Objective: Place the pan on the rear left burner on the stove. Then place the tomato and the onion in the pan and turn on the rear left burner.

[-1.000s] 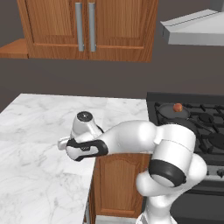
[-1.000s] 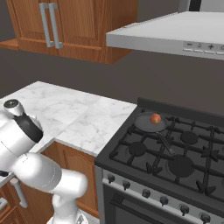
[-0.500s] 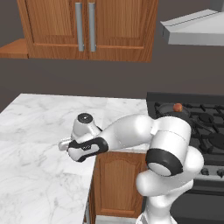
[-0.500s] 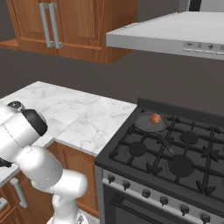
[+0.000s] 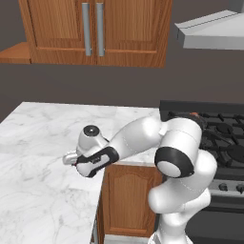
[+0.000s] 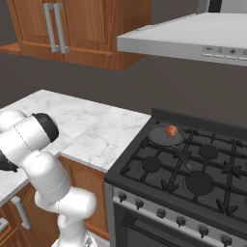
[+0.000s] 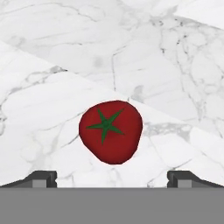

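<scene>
The arm has swung lower over the counter (image 5: pixel 43 143), claw (image 7: pixel 112 177) spread above the tomato (image 7: pixel 111 137), ready to grab.

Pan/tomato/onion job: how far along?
Done: the pan sits on the rear left burner of the stove with the onion in it. In hand: the open tool hangs over the tomato on the marble counter, not yet gripping. Left: grasp the tomato, carry it to the pan, turn on that burner.
</scene>
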